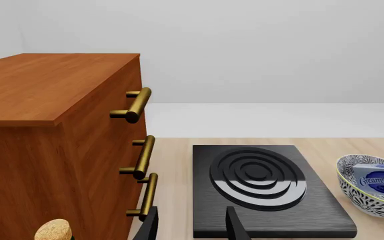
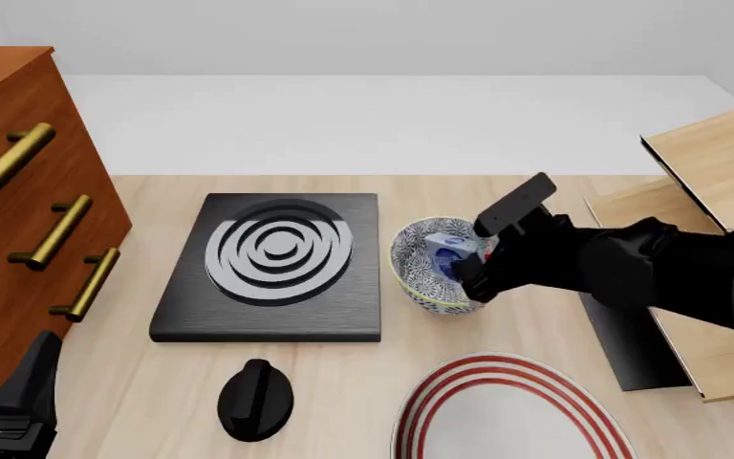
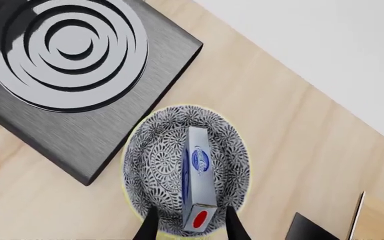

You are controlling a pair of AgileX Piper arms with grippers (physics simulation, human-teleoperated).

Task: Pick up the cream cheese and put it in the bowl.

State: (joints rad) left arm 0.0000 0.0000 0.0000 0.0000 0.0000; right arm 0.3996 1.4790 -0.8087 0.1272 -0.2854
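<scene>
The cream cheese [image 3: 197, 182] is seen lying inside the bowl [image 3: 158, 165], standing on a narrow edge with its long axis running along the line of the right pincer [image 3: 190, 226] — from the fingertips out toward the bowl's far rim. In the right wrist view its near end, marked with a red spot, sits between the two dark fingertips [image 3: 150, 226]; whether they press on the carton or stand just off it cannot be told. In the front view the right pincer [image 2: 476, 277] is found at the bowl's 3 o'clock rim, the arm reaching in from the right. The task is judged nearly done: what remains is a release, if any grip is held, and a withdrawal upward.

The left pincer [image 1: 190, 227] is parked well apart, low at the desk's near left, fingers spread and holding nothing. The hotplate [image 2: 278, 263] lies at the bowl's 9 o'clock, just beside it, and the red-ringed plate [image 2: 507, 411] at its 6 o'clock. A black knob [image 2: 255, 397] rests near the plate — at its 9 o'clock. The wooden cabinet [image 2: 10, 191] stands at far left. Nothing is seen above the bowl to block a lift; the bowl's rim near the fingertips could be nudged on withdrawal.
</scene>
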